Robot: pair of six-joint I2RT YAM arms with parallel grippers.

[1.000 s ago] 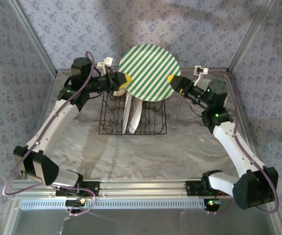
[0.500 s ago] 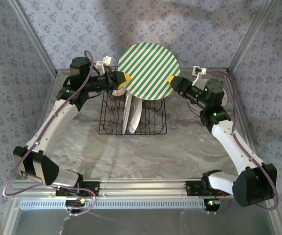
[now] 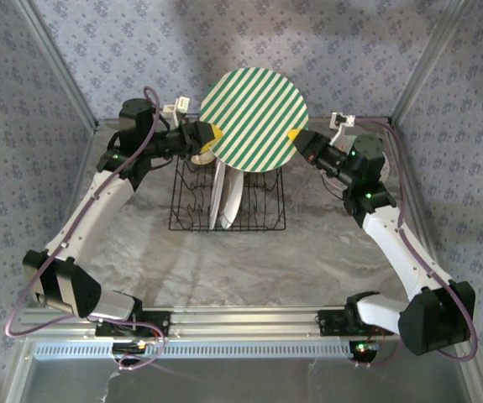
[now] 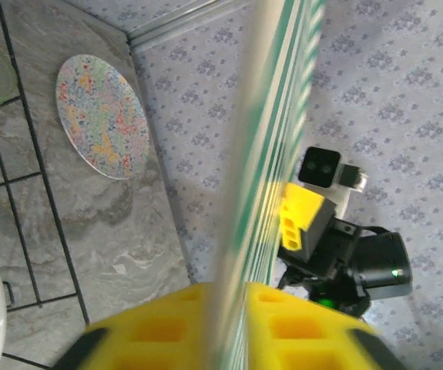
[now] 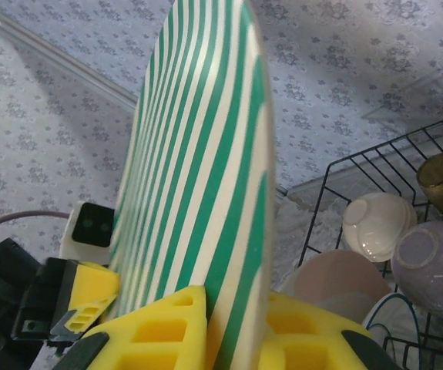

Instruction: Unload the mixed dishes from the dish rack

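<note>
A large green-and-white striped plate (image 3: 254, 117) hangs upright above the black wire dish rack (image 3: 189, 220). My left gripper (image 3: 208, 141) has the plate's left rim (image 4: 271, 154) between its yellow pads, with no gap showing. On the opposite rim, my right gripper (image 3: 296, 134) is shut on the striped plate (image 5: 198, 177), pads pressed on both faces. Two white-backed plates (image 3: 224, 197) stand on edge in the rack. The right wrist view looks down on a cream bowl (image 5: 375, 223), a lilac bowl (image 5: 433, 266) and an olive-brown cup (image 5: 441, 177) in the rack.
A speckled multicolour plate (image 4: 102, 116) lies flat on the marble table beyond the rack. Patterned walls close in the back and both sides. The table (image 3: 224, 269) runs bare between the rack and the arm bases.
My right gripper has moved in and shut on the plate's right rim. The plate has tilted slightly. The left arm has stayed in place.
</note>
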